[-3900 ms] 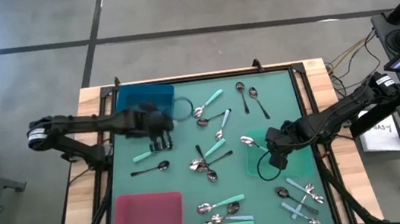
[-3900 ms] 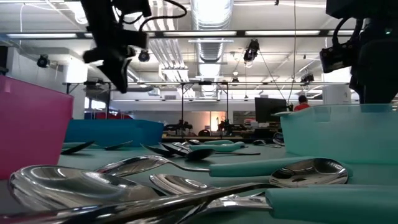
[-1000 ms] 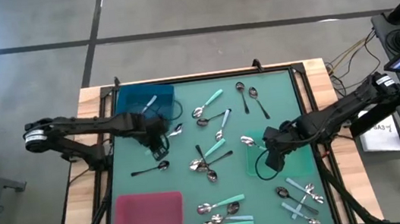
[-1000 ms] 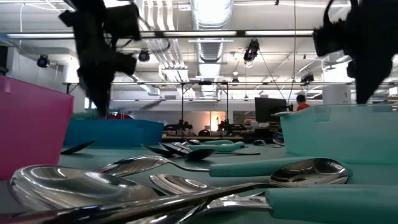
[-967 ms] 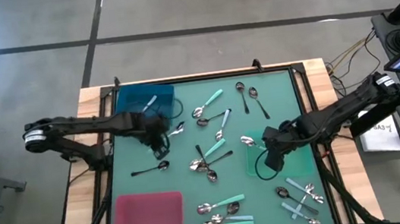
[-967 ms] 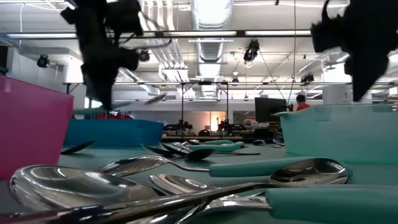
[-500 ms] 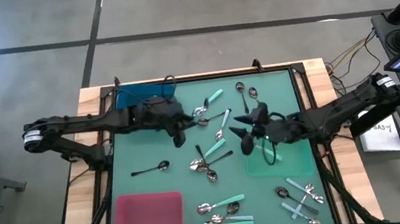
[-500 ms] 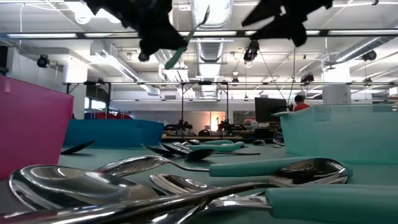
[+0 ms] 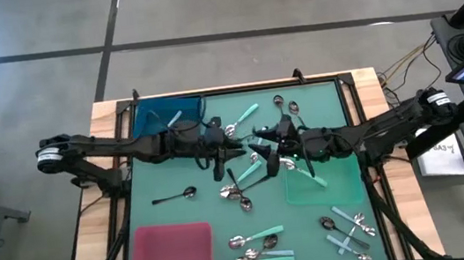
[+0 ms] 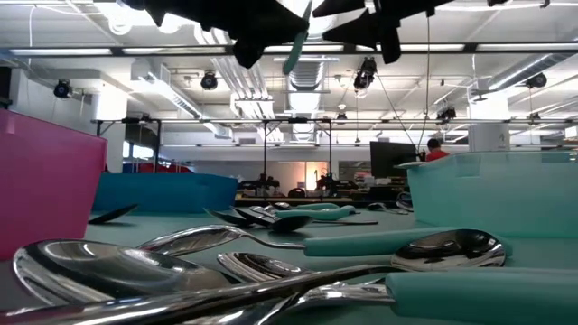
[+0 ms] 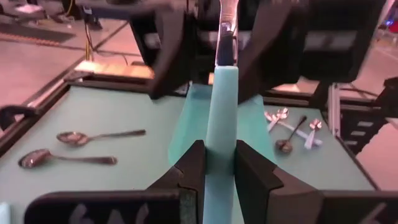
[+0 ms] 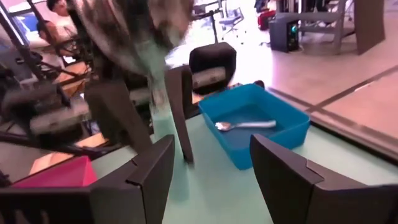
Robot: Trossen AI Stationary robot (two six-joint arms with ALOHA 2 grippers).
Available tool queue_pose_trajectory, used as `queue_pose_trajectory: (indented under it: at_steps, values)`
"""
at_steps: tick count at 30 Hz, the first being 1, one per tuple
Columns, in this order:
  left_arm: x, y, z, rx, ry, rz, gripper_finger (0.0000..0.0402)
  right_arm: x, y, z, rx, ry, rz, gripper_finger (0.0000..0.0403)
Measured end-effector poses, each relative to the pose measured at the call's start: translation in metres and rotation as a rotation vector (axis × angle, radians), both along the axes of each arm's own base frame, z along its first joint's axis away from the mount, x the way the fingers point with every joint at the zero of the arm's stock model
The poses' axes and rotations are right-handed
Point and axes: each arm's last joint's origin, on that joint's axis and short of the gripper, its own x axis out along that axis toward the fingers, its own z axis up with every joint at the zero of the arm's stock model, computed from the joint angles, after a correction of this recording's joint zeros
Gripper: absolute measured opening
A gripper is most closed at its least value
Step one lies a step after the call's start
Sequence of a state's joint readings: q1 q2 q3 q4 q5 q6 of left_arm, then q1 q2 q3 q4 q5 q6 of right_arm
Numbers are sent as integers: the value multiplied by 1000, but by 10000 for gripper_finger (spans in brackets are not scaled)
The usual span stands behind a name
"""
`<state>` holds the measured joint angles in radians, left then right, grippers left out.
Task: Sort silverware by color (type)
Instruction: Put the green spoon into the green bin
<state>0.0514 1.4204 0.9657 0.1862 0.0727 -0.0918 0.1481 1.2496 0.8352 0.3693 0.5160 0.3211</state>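
Observation:
My left gripper (image 9: 222, 153) is shut on a mint-green-handled spoon (image 11: 222, 93) and holds it up over the middle of the table. My right gripper (image 9: 263, 148) faces it from the table's right side and is open. The right gripper's two fingers (image 11: 169, 56) stand on either side of the spoon's metal neck (image 11: 226, 25), with a gap to it on both sides. In the low view the spoon (image 10: 296, 41) shows slanting, high above the mat. Other spoons lie loose on the green mat (image 9: 206, 209). My left gripper pinches the spoon's mint handle (image 11: 219, 146) between its two fingers. The handle runs forward along the fingers, and the bowl end points away toward my right gripper. The spoon is lifted clear of the table.
A blue tray (image 9: 149, 115) at the far left holds a spoon. A green tray (image 9: 337, 190) at the right holds a spoon too. A pink tray (image 9: 174, 252) stands at the near left. Loose spoons lie mid-table (image 9: 244, 189), near the front (image 9: 260, 246) and at the near right (image 9: 348, 229).
My left gripper has risen from low beside the blue tray and gone toward the table's right with the mint spoon, which is now lifted clear. My right gripper has risen from the green tray and gone toward the table's left, and now stands around the spoon's far end.

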Motion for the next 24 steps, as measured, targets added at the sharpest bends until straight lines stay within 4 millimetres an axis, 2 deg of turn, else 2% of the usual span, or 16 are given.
queue_pose_trajectory:
  at_steps: [5,11,24]
  values:
    - [6,-1,-4,-13,-17,3,41,9,-4,5,-46,13,-14,201]
    - [8,-2,-2,-15,-50,9,41,9,-3,14,-65,-11,21,201]
    - [7,1,3,-1,-77,28,41,9,-3,14,-69,-12,44,201]
